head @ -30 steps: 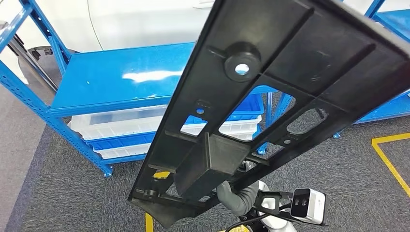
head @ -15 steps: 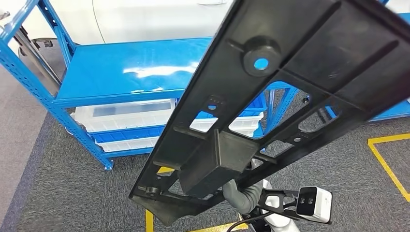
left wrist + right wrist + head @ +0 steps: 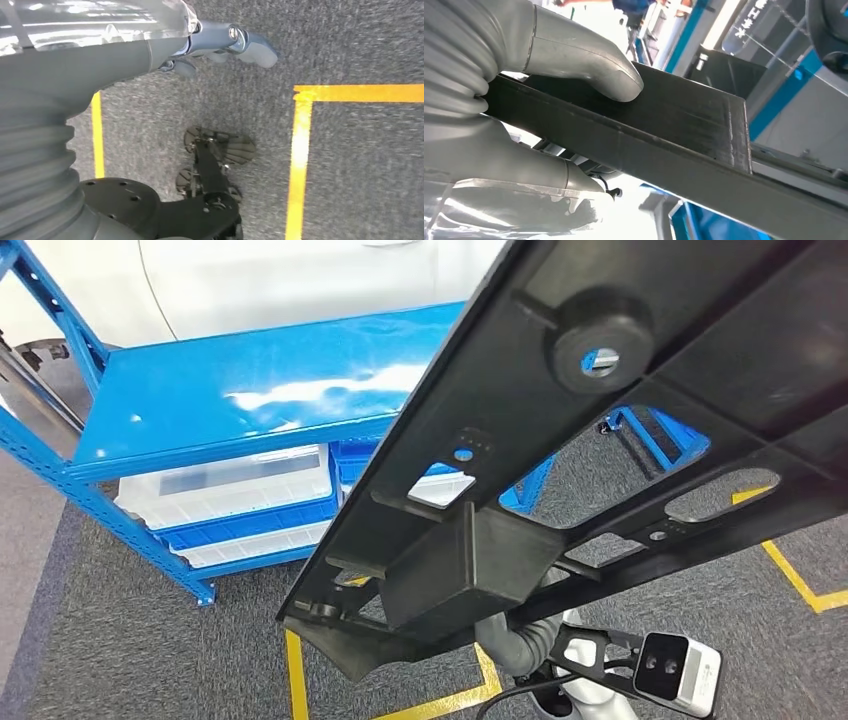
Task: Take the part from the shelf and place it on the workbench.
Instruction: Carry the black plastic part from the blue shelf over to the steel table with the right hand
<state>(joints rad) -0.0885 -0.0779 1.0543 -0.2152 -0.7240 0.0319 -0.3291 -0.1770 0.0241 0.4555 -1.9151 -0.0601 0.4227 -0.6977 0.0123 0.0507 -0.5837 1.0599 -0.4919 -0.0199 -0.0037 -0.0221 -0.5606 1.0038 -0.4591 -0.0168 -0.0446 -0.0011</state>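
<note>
1. The part (image 3: pixel 620 410), a long black plastic panel with ribs, cut-out windows and a round boss with a hole, is held up in the air close to the head camera, slanting from low near the robot's body up toward the right.
2. The right hand (image 3: pixel 524 100) clamps a flat edge of the part, thick grey thumb (image 3: pixel 589 65) on one face and the other fingers (image 3: pixel 514 160) on the opposite face.
3. The left hand (image 3: pixel 220 42) hangs over the grey carpet (image 3: pixel 360 45), fingers curled in, holding nothing.
4. Behind the part stands a blue steel shelf (image 3: pixel 240 390) with clear and blue bins (image 3: pixel 225 490) on its lower level.
5. Yellow tape lines (image 3: pixel 790 570) mark the carpet.
</note>
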